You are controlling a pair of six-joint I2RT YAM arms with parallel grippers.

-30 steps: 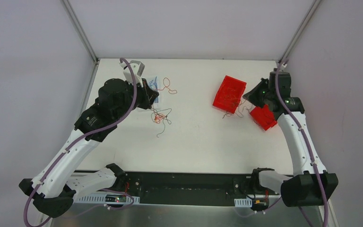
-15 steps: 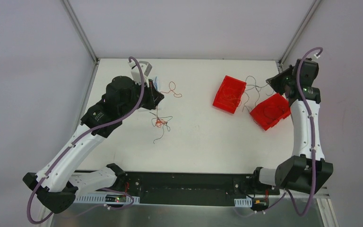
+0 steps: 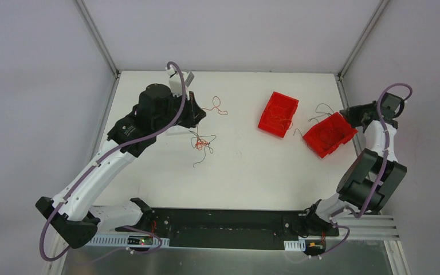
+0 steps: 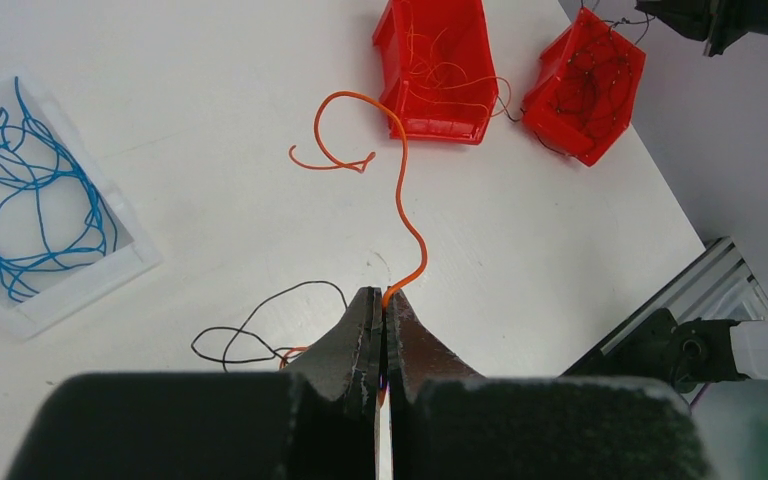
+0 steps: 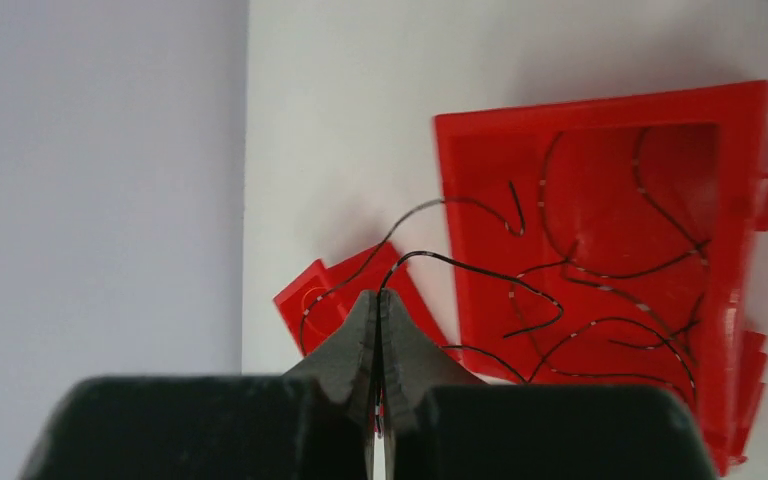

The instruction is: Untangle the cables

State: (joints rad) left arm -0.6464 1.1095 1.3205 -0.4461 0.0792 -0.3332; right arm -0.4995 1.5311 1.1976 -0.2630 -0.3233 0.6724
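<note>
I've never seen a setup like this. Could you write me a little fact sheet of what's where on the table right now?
Left gripper: shut on an orange cable
Right gripper: shut on a black cable reaching over a red bin of black strands
Other red bin: thin orange strands inside
Clear tray: blue cables
Loose tangle: orange and dark strands on the white table
</note>
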